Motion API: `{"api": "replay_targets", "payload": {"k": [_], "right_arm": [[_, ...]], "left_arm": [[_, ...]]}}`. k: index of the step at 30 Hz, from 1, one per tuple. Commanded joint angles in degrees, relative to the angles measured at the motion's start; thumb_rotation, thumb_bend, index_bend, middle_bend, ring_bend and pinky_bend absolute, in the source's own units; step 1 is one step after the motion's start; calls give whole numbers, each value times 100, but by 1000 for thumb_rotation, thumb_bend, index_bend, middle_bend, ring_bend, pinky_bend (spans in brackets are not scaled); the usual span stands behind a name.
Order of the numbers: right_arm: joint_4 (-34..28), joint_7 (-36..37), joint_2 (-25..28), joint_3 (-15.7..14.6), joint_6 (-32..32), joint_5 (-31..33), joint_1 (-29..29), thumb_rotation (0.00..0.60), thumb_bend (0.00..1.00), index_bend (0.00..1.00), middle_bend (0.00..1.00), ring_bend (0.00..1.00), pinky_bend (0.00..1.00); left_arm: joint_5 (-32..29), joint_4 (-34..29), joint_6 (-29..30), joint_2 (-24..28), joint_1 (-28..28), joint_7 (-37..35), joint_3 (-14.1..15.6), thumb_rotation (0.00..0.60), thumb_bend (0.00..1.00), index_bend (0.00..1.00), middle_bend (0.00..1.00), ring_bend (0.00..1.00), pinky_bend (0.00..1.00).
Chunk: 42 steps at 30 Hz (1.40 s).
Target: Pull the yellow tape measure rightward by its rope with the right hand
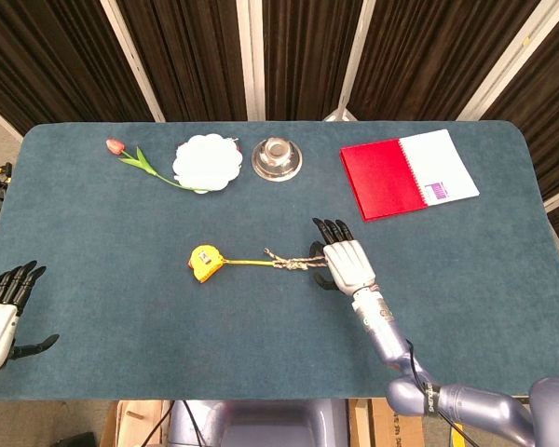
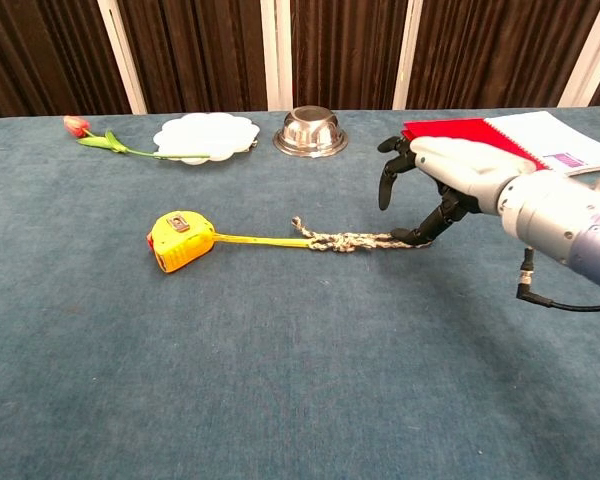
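Observation:
The yellow tape measure [image 1: 205, 262] [image 2: 180, 240] lies left of the table's middle, its yellow tape running right to a braided rope [image 1: 296, 263] [image 2: 355, 240]. My right hand [image 1: 341, 262] [image 2: 438, 180] hovers over the rope's right end with its fingers pointing forward. Its thumb tip reaches the rope's end loop, and nothing is held. The loop's far end is hidden under the hand in the head view. My left hand [image 1: 2, 307] hovers open at the table's front left corner, far from the tape measure.
Along the back edge lie a tulip [image 1: 138, 160], a white scalloped plate [image 1: 207, 162], an upturned metal bowl [image 1: 277, 158] and a red and white notebook [image 1: 408, 173]. Blue cloth covers the table [image 1: 121, 326].

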Motion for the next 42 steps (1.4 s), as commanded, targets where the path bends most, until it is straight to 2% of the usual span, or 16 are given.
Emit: {"api": "replay_targets", "payload": {"k": [1,13,26,42], "right_arm": [[276,1,-169,0,-88,153,68,600,360,481,72,0,0],[874,143,-356,-25,-232,368,105,600,360,513,95,0,0],[1049,207,-395,-47,-242,448,97,600,361,553,120,0,0],[1181,252,-455,-20,-259,532,122,600,394,554,120,0,0]], "left_arm": [[-6,0,-4,0,-1,1,-1,600,0,0,0,0,0],[-62,-23,-18,-2,2,34,-8,600,0,0,0,0,0],[-78,-34,-22,3,3,29,-10,600,0,0,0,0,0],[-101,-48,-37,11,2,14,-9,600,0,0,0,0,0]]}}
